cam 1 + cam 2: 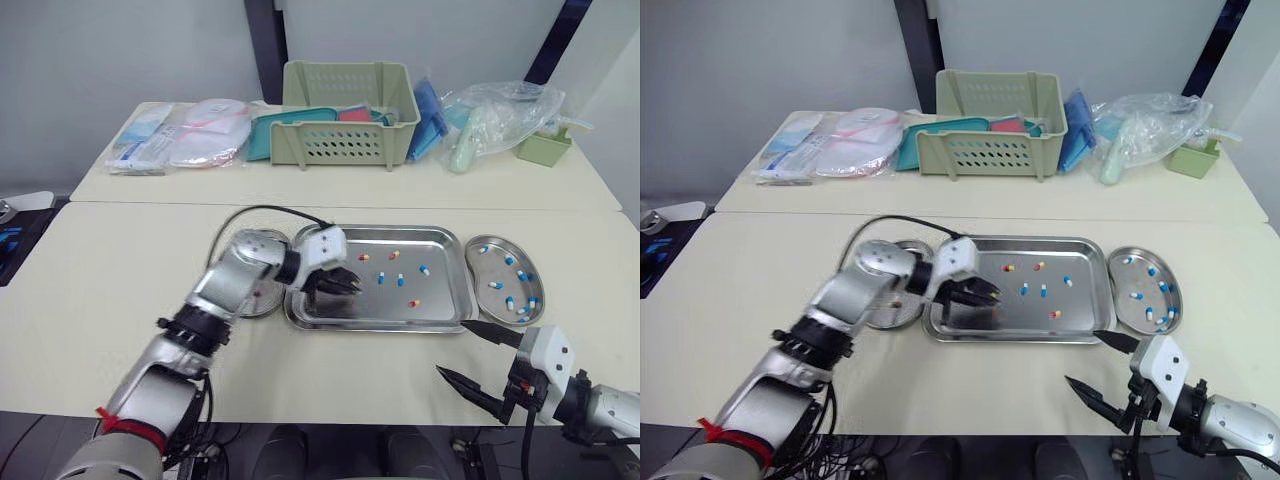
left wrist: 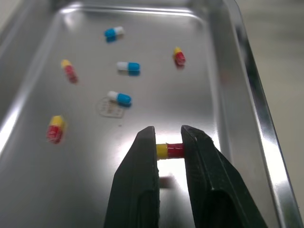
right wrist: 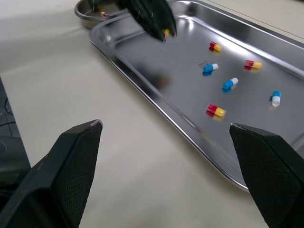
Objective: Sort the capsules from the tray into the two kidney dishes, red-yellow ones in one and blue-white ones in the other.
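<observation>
My left gripper is shut on a red-yellow capsule, held just above the left end of the steel tray. Loose in the tray lie red-yellow capsules and blue-white capsules. The left kidney dish sits beside the tray, partly hidden by my left arm. The right kidney dish holds several blue-white capsules. My right gripper hovers open and empty off the tray's front right corner, above the table.
A green basket, sealed packets and a plastic bag stand on the far table. A small green box is at the back right. A black cable loops over the left dish.
</observation>
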`<state>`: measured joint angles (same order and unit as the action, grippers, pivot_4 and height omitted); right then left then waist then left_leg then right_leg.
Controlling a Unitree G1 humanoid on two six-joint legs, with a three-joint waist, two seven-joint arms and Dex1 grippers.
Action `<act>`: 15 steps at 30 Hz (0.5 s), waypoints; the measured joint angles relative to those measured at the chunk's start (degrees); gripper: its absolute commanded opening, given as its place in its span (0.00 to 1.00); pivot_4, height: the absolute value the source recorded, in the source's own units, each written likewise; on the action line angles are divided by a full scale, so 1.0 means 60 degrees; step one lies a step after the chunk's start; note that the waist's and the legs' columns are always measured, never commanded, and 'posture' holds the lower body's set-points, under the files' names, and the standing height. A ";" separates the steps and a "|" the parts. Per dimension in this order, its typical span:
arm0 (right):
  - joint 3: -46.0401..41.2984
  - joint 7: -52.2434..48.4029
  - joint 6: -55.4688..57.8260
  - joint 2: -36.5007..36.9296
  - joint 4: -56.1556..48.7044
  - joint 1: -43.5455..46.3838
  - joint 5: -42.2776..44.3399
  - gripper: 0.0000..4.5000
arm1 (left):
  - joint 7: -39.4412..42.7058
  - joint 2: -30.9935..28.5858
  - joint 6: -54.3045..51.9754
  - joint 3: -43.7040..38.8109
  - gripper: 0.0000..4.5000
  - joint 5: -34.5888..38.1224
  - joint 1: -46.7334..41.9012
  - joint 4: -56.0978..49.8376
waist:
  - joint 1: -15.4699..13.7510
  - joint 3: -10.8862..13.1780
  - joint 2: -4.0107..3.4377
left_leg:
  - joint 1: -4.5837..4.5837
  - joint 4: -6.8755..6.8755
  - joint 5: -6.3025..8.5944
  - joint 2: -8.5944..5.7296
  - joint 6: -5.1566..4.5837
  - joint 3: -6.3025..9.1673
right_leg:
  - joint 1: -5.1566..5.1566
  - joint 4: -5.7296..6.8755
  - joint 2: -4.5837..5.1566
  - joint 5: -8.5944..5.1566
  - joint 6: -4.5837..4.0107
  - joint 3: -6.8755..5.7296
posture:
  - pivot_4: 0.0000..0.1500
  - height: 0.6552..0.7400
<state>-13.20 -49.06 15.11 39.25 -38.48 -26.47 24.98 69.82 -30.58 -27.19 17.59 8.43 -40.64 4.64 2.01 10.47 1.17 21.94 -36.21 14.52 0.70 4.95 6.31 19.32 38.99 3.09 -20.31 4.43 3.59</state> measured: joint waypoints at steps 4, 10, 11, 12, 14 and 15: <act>0.0465 -0.0478 -0.0196 0.0341 0.0214 0.0494 -0.0182 1.00 | -0.0333 -0.1639 -0.1842 -0.1404 0.09 0.0559 0.0471 -0.1557 | 0.0068 -0.0001 -0.0004 | -0.0008 0.0006 0.0000 0.0001 -0.0001 -0.0003 | -0.0001 -0.0001 -0.0001 0.0000 0.0001 0.0003 | 1.00 1.00; 0.1655 -0.0821 -0.0312 0.0345 0.0798 0.1966 -0.0276 1.00 | -0.1295 -0.2635 -0.3500 -0.2676 0.09 0.1024 0.1970 -0.2498 | 0.0009 0.0006 0.0006 | 0.0002 0.0000 0.0000 0.0002 -0.0001 0.0006 | -0.0001 -0.0003 0.0001 0.0000 0.0001 -0.0006 | 1.00 1.00; 0.1780 -0.0838 -0.0318 0.0323 0.0873 0.2118 -0.0283 1.00 | -0.1495 -0.2668 -0.3644 -0.2818 0.09 0.1067 0.2135 -0.2633 | -0.0030 0.0007 0.0008 | 0.0006 -0.0002 0.0000 0.0001 -0.0001 0.0008 | -0.0001 -0.0005 0.0002 0.0000 0.0001 -0.0008 | 1.00 1.00; 0.1906 -0.0851 -0.0326 0.0308 0.0949 0.2270 -0.0286 1.00 | -0.1691 -0.2722 -0.3779 -0.2962 0.09 0.1108 0.2314 -0.2743 | -0.0054 0.0008 0.0009 | 0.0008 -0.0002 0.0000 0.0001 -0.0001 0.0009 | 0.0000 -0.0006 0.0003 0.0000 0.0001 -0.0009 | 1.00 1.00; 0.2073 -0.0854 -0.0330 0.0290 0.1088 0.2467 -0.0286 1.00 | -0.2048 -0.2758 -0.4013 -0.3133 0.09 0.1167 0.2591 -0.2939 | -0.0070 0.0009 0.0010 | 0.0009 -0.0002 0.0001 0.0001 -0.0001 0.0010 | 0.0000 -0.0006 0.0003 0.0000 0.0001 -0.0010 | 1.00 1.00; 0.2126 -0.0855 -0.0330 0.0275 0.1157 0.2544 -0.0286 1.00 | -0.2230 -0.2741 -0.4186 -0.3191 0.09 0.1204 0.2664 -0.3017 | -0.0068 0.0009 0.0011 | 0.0008 -0.0002 0.0000 0.0001 -0.0001 0.0011 | 0.0000 -0.0006 0.0003 0.0000 0.0001 -0.0010 | 1.00 1.00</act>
<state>-0.44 -54.19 13.12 40.90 -31.54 -11.21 23.26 56.44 -47.02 -52.31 -1.56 15.65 -24.66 -13.46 1.60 10.52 1.24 21.99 -36.22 14.52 0.71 4.94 6.38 19.33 38.95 3.11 -20.31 4.44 3.52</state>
